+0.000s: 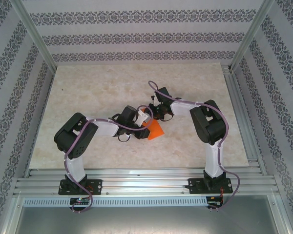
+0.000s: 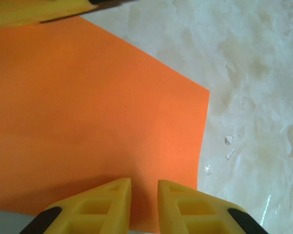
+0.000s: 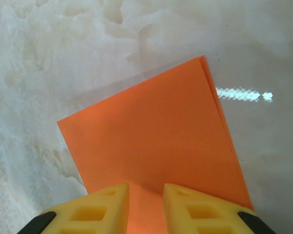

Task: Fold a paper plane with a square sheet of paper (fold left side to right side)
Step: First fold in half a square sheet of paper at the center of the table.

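Note:
The square sheet of paper (image 1: 156,130) is bright orange and lies flat on the table between the two arms. Its right edge shows two layers in the right wrist view, so it is folded over (image 3: 156,131). My left gripper (image 1: 145,123) comes in from the left, its yellow fingertips a narrow gap apart and standing on the sheet (image 2: 97,107) near its edge (image 2: 144,184). My right gripper (image 1: 154,115) comes from the right, jaws likewise slightly apart, tips down on the paper (image 3: 146,187). One of its yellow fingers (image 2: 39,12) shows at the top of the left wrist view.
The pale marble tabletop (image 1: 88,97) spreads around the paper. Aluminium rails run along the near edge (image 1: 146,183) and the right side (image 1: 240,112). Patterned walls close in the back and sides. A few white specks (image 2: 228,141) lie just right of the sheet.

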You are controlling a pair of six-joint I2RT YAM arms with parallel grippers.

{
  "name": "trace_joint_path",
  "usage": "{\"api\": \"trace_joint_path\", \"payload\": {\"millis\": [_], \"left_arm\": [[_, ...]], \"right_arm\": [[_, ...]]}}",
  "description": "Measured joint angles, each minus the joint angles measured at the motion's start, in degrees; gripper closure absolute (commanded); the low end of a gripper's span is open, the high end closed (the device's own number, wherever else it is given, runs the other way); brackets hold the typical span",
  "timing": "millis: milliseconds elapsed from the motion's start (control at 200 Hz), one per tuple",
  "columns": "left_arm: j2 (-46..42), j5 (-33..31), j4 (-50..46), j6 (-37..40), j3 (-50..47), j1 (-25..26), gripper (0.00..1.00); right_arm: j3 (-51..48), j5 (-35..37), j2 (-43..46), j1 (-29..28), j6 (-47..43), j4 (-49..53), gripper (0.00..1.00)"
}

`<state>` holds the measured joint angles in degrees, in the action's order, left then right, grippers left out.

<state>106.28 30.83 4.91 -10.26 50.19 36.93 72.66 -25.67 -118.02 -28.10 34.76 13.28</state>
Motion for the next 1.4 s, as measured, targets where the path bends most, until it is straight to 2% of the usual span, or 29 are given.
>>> {"api": "trace_joint_path", "payload": {"millis": [465,964,1259,1399], "left_arm": [[-1.2,-1.2,-3.8,1.0,0.2,3.7,0.76],[-2.8,-1.1,2.4,-0.9,-4.3,7.6,0.74],[-8.3,0.6,1.1,-2.8,-9.9,9.6,0.69],[-13.2,0.2,-1.9,-3.8,-10.2,9.2,0.64]], "right_arm": [[0.3,-1.0,0.0,0.0,0.0,1.4,0.73],[0.4,-1.6,0.0,-0.4,0.0,2.1,0.73],[0.5,-1.5,0.0,-0.4,0.0,1.6,0.72],[1.4,-1.1,0.0,-0.4,-0.3,2.2,0.65]]}}
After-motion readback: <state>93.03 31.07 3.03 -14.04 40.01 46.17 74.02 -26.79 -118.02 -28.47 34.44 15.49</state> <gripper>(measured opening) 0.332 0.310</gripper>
